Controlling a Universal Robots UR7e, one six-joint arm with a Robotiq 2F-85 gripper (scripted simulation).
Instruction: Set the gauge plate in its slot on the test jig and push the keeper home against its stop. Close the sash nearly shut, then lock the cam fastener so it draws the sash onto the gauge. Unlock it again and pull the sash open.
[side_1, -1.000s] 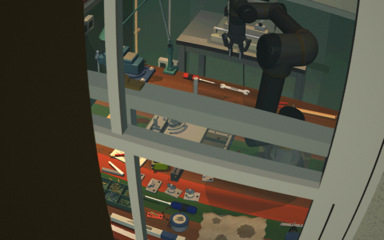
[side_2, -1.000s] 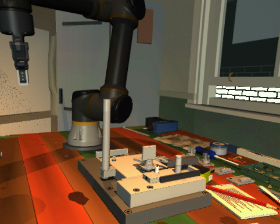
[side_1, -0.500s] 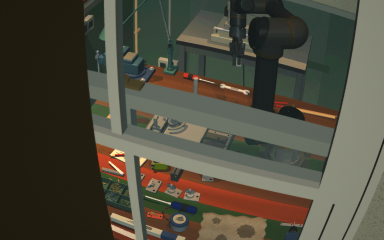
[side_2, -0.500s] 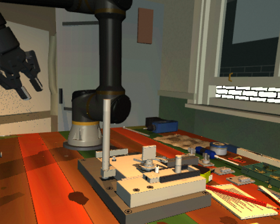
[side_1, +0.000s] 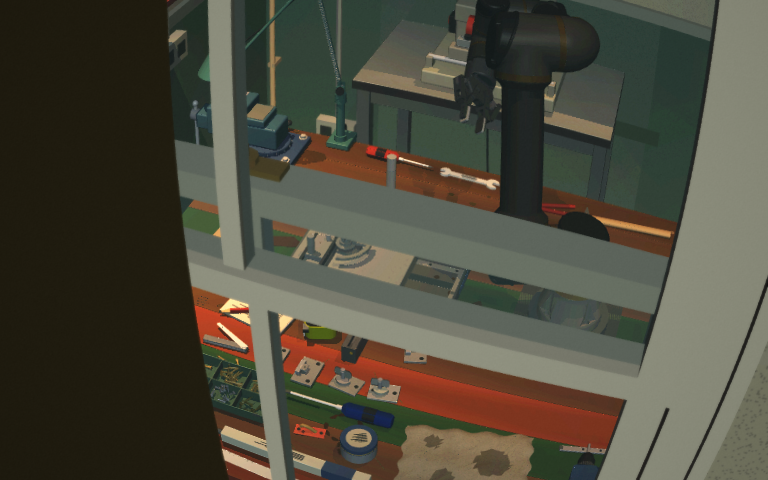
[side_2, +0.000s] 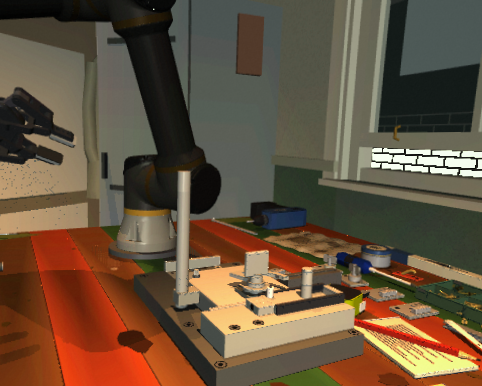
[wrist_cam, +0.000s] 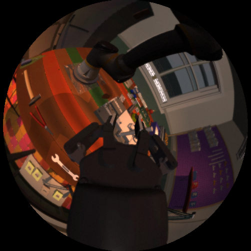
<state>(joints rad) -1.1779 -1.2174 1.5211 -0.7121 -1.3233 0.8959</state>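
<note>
The test jig (side_2: 250, 305) sits on the red bench in front of the arm's base (side_2: 142, 235), with a tall grey post (side_2: 183, 235) standing at its near-left corner. On top of the jig are a cam fastener (side_2: 255, 282) with an upright tab and a dark bar (side_2: 310, 302) along its front edge. Through the window frame only part of the jig (side_1: 362, 260) shows. I cannot pick out the gauge plate. My gripper (side_2: 52, 145) (side_1: 476, 116) (wrist_cam: 125, 125) hangs high in the air, far left of the jig and well above the bench; it is open and holds nothing.
Behind the bench are a window (side_2: 425, 90) and a grey door. A notepad with a red pencil (side_2: 415, 345), a parts tray, tape roll (side_2: 376, 256) and blue screwdriver lie right of the jig. A wrench (side_1: 469, 178) and red screwdriver (side_1: 396, 157) lie on the far bench side.
</note>
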